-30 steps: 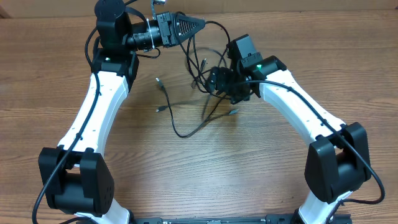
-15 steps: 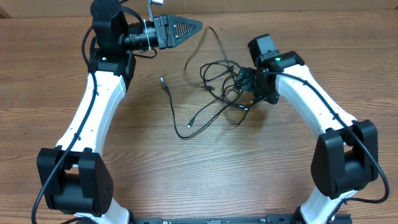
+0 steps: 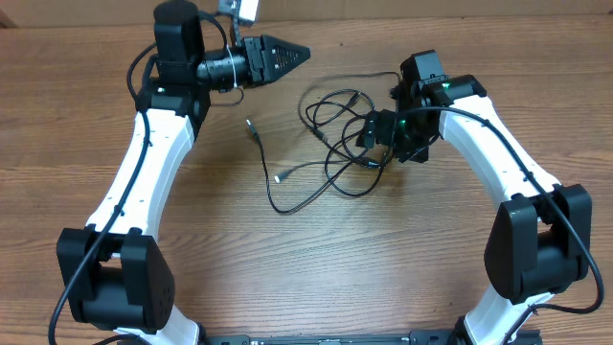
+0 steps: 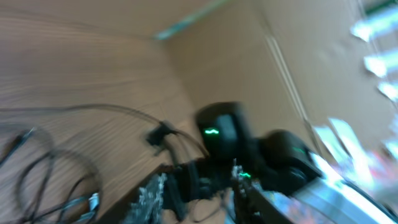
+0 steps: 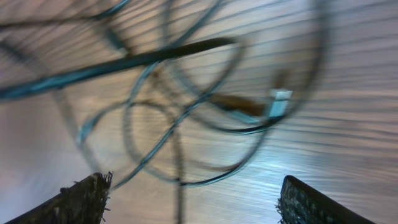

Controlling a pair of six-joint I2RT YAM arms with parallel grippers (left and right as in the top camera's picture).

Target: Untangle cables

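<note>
The cables [image 3: 335,105] lie in a loose black tangle on the wooden table, right of centre. One strand [image 3: 268,182] runs out to the left and ends in small plugs. My right gripper [image 3: 375,129] hovers at the tangle's right edge. In the right wrist view it is open wide [image 5: 199,196], with blurred cable loops [image 5: 186,106] and a plug [image 5: 278,102] below it, and nothing is gripped. My left gripper [image 3: 303,52] is raised at the back, points right and holds nothing. In the blurred left wrist view its fingers [image 4: 199,190] stand apart, with the cables [image 4: 37,168] low on the left.
A cardboard wall [image 4: 249,56] stands along the table's back edge, close behind the left gripper. The two arm bases [image 3: 115,287] [image 3: 536,259] stand at the front corners. The right arm [image 4: 249,143] shows in the left wrist view.
The left gripper let go of the cable it held up, and the strand fell to the table. The right gripper moved right, and the tangle shifted with it and spread out.
</note>
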